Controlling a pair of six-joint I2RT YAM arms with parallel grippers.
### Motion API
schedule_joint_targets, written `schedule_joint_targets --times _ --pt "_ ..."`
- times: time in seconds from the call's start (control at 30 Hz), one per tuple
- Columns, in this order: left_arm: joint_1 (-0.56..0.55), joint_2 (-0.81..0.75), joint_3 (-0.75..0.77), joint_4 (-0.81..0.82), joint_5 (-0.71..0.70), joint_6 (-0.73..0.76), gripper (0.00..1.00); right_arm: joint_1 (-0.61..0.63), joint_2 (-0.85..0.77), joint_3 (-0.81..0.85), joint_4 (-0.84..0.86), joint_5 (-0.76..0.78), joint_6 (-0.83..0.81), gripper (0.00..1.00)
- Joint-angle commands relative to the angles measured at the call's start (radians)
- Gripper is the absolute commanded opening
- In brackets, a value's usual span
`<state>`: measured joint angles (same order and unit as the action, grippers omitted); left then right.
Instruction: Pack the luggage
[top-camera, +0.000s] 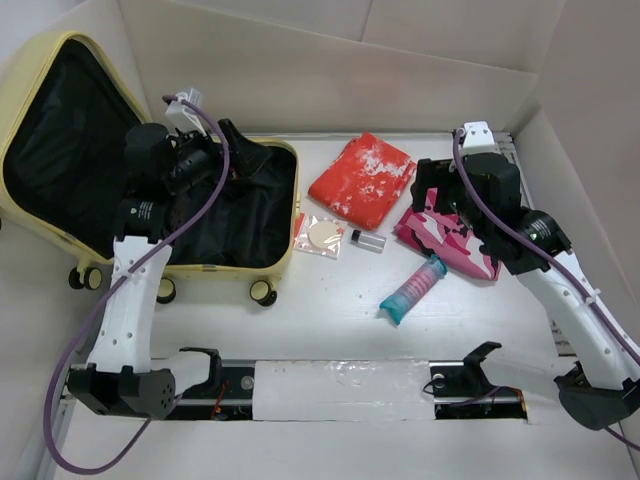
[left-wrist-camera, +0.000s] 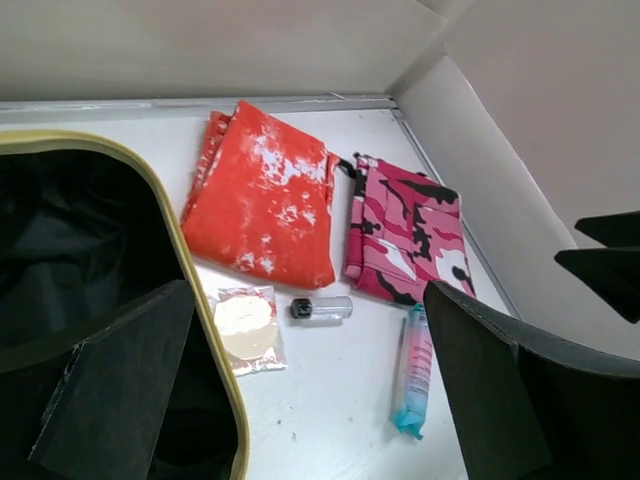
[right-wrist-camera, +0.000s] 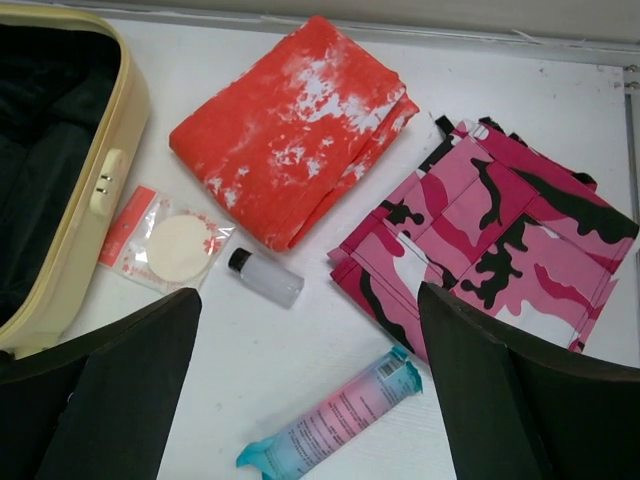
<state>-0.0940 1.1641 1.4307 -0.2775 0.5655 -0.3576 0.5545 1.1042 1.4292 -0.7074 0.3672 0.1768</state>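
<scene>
In the top external view, the luggage (top-camera: 60, 140) is seen lying open at the far left of the table (top-camera: 330, 330), with its lid raised toward the left wall and its black lining exposed; its caster wheels (top-camera: 262, 292) are turned toward the near edge. The left gripper (top-camera: 228, 152) is held above the open lower half of the case, and nothing is seen between its fingers. To the right of the case a folded red-orange cloth (top-camera: 362, 180) is laid, with a pink camouflage cloth (top-camera: 455, 245) just beside it, over which the right gripper (top-camera: 440, 195) is held. A clear packet (top-camera: 322, 237) with a round pad and a small black-capped bottle (top-camera: 368, 241) are set just in front of the red-orange cloth, and a pink-to-teal tube (top-camera: 415, 288) is placed nearer the arms. In the left wrist view, the fingers (left-wrist-camera: 110, 390) are shown spread wide with nothing gripped; the yellow rim of the luggage is framed at the left, and the cloths, packet, bottle and tube are seen on the table beyond. In the right wrist view, the fingers (right-wrist-camera: 510, 390) are likewise spread wide and empty above the tube, with the pink camouflage cloth to the right and the rim of the luggage at the left edge.
</scene>
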Motion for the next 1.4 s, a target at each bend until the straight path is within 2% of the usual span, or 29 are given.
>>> schedule_joint_targets --times 0.0,0.03,0.1,0.13,0.17,0.2,0.23,0.27,0.3,0.33,0.37,0.43,0.47,0.53,0.57,0.7,0.77,0.8,0.83,0.97,1.13,1.27,1.37 --pt "0.004 -0.003 -0.029 0.093 0.091 -0.04 1.0 -0.008 -0.023 0.0 0.009 -0.022 0.015 0.96" --pt "0.004 0.008 -0.041 0.13 0.102 -0.056 1.0 -0.008 -0.023 -0.01 0.0 -0.022 0.015 0.96" --pt "-0.006 0.031 -0.078 0.196 0.17 -0.096 0.89 -0.008 -0.032 -0.019 0.0 -0.022 0.024 0.9" --pt "-0.025 0.043 -0.078 0.21 0.171 -0.096 0.83 -0.008 -0.041 -0.029 0.0 -0.022 0.033 0.81" --pt "-0.067 0.06 -0.046 0.172 0.133 -0.065 0.69 -0.008 -0.041 -0.029 -0.009 -0.022 0.033 0.74" --pt "-0.123 0.081 -0.011 0.12 -0.021 -0.017 0.57 -0.008 -0.041 -0.029 -0.009 -0.022 0.033 0.62" --pt "-0.267 0.136 0.025 0.08 -0.103 0.021 0.51 -0.008 -0.041 -0.029 -0.018 -0.022 0.042 0.49" --pt "-0.336 0.172 0.065 -0.005 -0.18 0.096 0.48 -0.017 -0.041 -0.029 -0.018 -0.022 0.043 0.31" --pt "-0.401 0.208 0.164 -0.056 -0.261 0.124 0.46 -0.018 -0.041 -0.029 -0.042 -0.022 0.052 0.2" --pt "-0.491 0.267 0.203 -0.096 -0.405 0.138 0.45 -0.018 -0.041 -0.029 -0.053 -0.022 0.052 0.12" --pt "-0.512 0.278 0.221 -0.118 -0.442 0.138 0.45 -0.03 -0.041 -0.018 -0.064 -0.022 0.052 0.07" --pt "-0.512 0.261 0.165 -0.085 -0.434 0.102 0.46 -0.039 -0.052 -0.027 -0.099 -0.011 0.073 0.05" --pt "-0.523 0.231 0.125 -0.066 -0.434 0.089 0.51 -0.039 -0.069 -0.053 -0.099 -0.011 0.073 0.05" --pt "-0.555 0.218 0.013 -0.072 -0.456 0.089 0.53 -0.05 -0.107 -0.093 -0.11 -0.011 0.082 0.1" --pt "-0.599 0.218 -0.019 -0.09 -0.534 0.079 0.53 -0.05 -0.119 -0.116 -0.11 -0.052 0.082 0.11" --pt "-0.68 0.194 -0.162 -0.118 -0.579 0.02 0.49 -0.05 -0.139 -0.263 -0.11 -0.167 0.125 0.17" --pt "-0.739 0.183 -0.2 -0.1 -0.579 0.01 0.46 -0.05 -0.139 -0.314 -0.156 -0.168 0.179 0.4" --pt "-0.809 0.21 -0.2 -0.1 -0.628 -0.001 0.46 -0.05 -0.148 -0.344 -0.167 -0.156 0.202 0.52" --pt "-0.866 0.244 -0.2 -0.132 -0.669 -0.012 0.46 -0.059 -0.149 -0.407 -0.181 -0.155 0.245 0.7" --pt "-0.917 0.284 -0.2 -0.115 -0.671 -0.023 0.47 -0.07 -0.112 -0.522 -0.167 -0.168 0.338 0.98" --pt "-0.917 0.253 -0.2 -0.072 -0.676 -0.034 0.53 -0.099 0.011 -0.572 -0.097 -0.211 0.417 1.0" --pt "-0.908 0.156 -0.222 -0.072 -0.724 -0.043 0.61 -0.111 0.072 -0.622 0.02 -0.283 0.461 1.0" --pt "-0.873 0.085 -0.233 -0.061 -0.737 -0.067 0.71 -0.133 0.132 -0.645 0.103 -0.307 0.489 1.0"
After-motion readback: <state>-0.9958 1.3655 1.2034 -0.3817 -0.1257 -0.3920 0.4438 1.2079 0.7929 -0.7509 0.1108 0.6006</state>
